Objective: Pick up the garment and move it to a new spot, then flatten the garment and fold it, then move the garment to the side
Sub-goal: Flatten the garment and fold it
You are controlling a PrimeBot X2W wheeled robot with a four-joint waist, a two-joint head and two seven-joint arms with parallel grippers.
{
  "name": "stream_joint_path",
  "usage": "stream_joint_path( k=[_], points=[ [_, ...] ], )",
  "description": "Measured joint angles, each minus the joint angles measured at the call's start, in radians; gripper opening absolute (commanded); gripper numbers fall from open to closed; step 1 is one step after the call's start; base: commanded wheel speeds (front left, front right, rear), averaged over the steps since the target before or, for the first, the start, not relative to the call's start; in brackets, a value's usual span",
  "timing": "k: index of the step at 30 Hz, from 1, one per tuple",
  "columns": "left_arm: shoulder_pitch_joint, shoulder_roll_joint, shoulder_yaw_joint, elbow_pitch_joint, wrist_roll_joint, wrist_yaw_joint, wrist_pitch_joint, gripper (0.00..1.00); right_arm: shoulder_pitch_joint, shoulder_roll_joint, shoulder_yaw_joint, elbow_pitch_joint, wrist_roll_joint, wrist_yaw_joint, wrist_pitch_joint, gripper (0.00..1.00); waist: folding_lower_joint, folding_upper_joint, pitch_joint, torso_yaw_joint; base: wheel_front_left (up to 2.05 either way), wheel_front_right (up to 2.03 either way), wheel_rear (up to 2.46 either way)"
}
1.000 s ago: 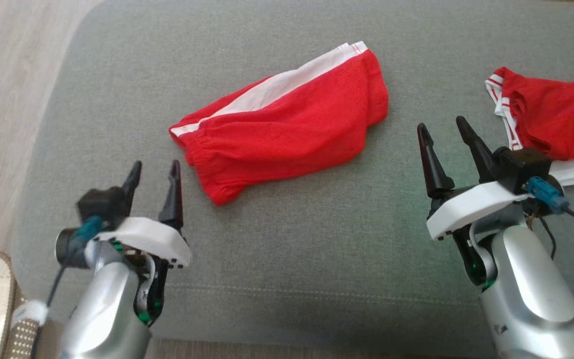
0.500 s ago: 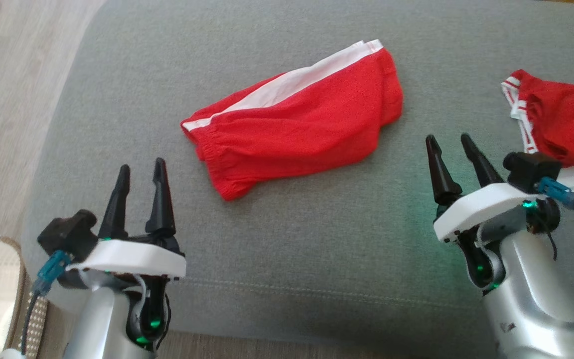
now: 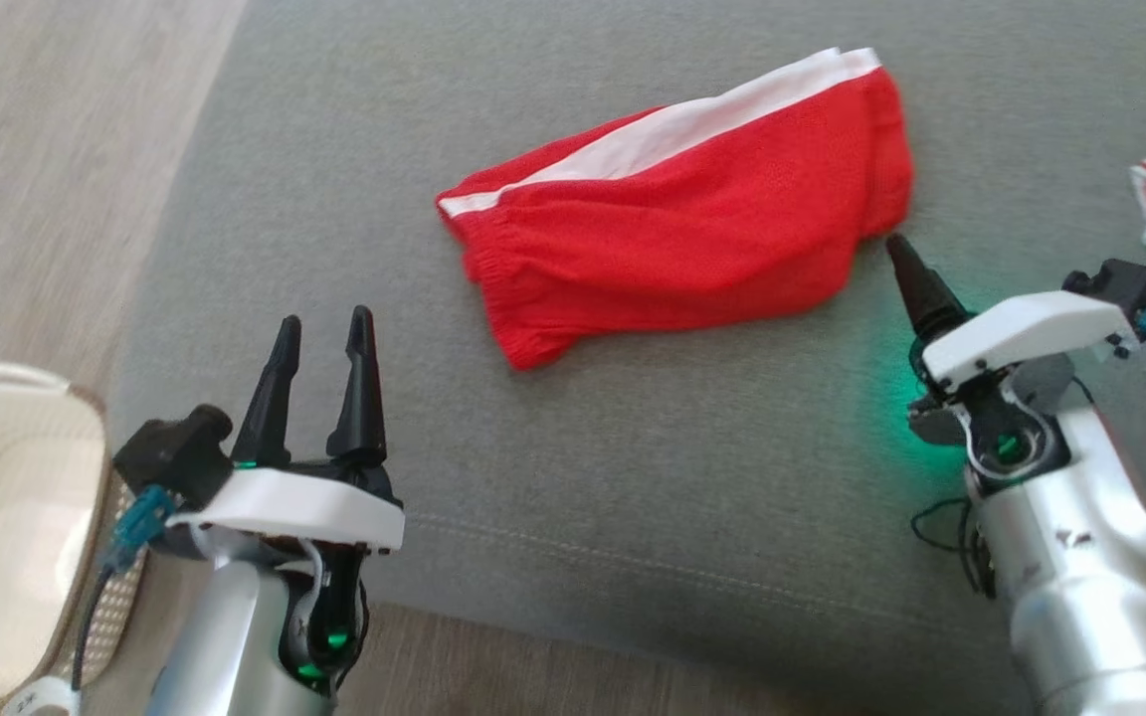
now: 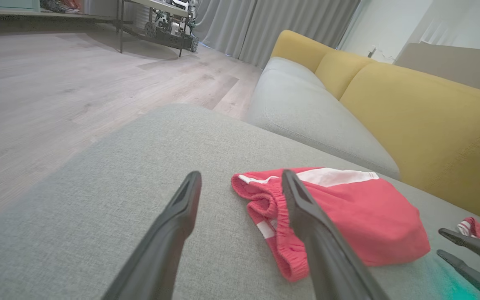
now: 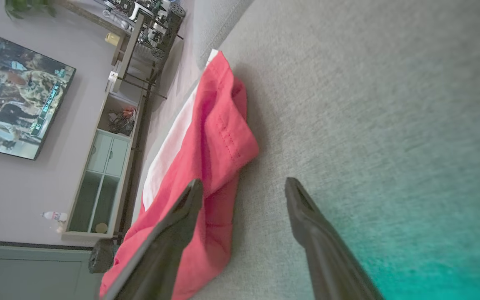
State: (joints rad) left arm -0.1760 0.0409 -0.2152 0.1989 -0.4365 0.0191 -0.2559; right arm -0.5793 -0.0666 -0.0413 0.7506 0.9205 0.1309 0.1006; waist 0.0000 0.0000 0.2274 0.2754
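**Grabbing the folded shorts without wrecking the fold**

The red shorts [image 3: 682, 209] lie folded on the grey sofa cushion [image 3: 633, 477]. The left end effector [image 3: 326, 318] and right end effector [image 5: 244, 182] both gape wide, empty. I'd pinch every layer at waistband and hem, then lift evenly.

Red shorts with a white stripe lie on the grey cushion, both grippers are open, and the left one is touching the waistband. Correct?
Not quite: the left gripper is open but clear of the shorts, with bare grey cushion between them, as the head view shows. The rest holds.
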Motion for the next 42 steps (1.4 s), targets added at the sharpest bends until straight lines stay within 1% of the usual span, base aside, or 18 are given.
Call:
stream_joint_path(
  k=[2,9,14,21,25,26,27,28,30,36,42],
  points=[
    [-0.003,0.0,-0.004,-0.004,-0.007,0.003,0.0,1.0,-0.031,0.0,-0.008,0.045,0.039,0.0,0.008,1.0,0.0,0.0,0.01,0.017,0.0,0.0,0.0],
    [-0.017,0.0,-0.028,-0.022,-0.013,0.008,0.0,1.0,-0.165,-0.003,-0.024,0.171,0.103,-0.001,0.005,1.0,0.0,0.0,0.046,0.064,0.0,0.0,0.0],
    [-0.024,0.0,-0.041,-0.034,-0.026,0.009,0.0,1.0,-0.258,-0.01,-0.04,0.265,0.094,-0.001,-0.012,1.0,0.0,0.0,0.078,0.09,0.0,0.0,0.0],
    [-0.058,-0.001,-0.063,-0.044,-0.048,0.017,0.0,1.0,-0.387,-0.032,-0.048,0.402,0.046,-0.001,-0.023,1.0,0.0,0.0,0.117,0.123,0.0,0.0,0.0],
    [-0.062,-0.001,-0.068,-0.047,-0.052,0.018,0.0,1.0,-0.443,-0.038,-0.045,0.46,0.02,-0.001,-0.025,1.0,0.0,0.0,0.134,0.137,0.0,0.0,0.0],
    [-0.063,-0.002,-0.069,-0.047,-0.053,0.021,0.0,1.0,-0.453,-0.039,-0.042,0.468,0.013,-0.001,-0.026,0.91,0.0,0.0,0.137,0.14,0.0,0.0,0.0],
    [-0.064,-0.002,-0.07,-0.048,-0.054,0.025,0.0,1.0,-0.459,-0.04,-0.038,0.473,0.007,-0.001,-0.026,0.19,0.0,0.0,0.139,0.142,0.0,0.0,0.0],
    [-0.066,-0.002,-0.07,-0.048,-0.06,0.025,0.0,1.0,-0.463,-0.041,-0.031,0.475,-0.002,-0.001,-0.031,0.0,0.0,0.0,0.142,0.144,0.0,0.0,0.0],
    [-0.072,-0.002,-0.071,-0.049,-0.062,0.025,0.0,1.0,-0.474,-0.045,-0.016,0.475,-0.024,0.0,-0.049,0.0,0.0,0.0,0.147,0.146,0.0,0.0,0.0],
    [-0.081,-0.003,-0.073,-0.051,-0.062,0.026,0.0,1.0,-0.474,-0.039,0.007,0.449,-0.032,0.0,-0.104,0.0,0.0,0.0,0.152,0.137,0.0,0.0,0.0],
    [-0.081,-0.003,-0.072,-0.047,-0.062,0.025,0.0,1.0,-0.43,-0.032,0.015,0.402,-0.03,0.0,-0.168,0.0,0.0,0.0,0.14,0.118,0.0,0.0,0.0]
  ],
)
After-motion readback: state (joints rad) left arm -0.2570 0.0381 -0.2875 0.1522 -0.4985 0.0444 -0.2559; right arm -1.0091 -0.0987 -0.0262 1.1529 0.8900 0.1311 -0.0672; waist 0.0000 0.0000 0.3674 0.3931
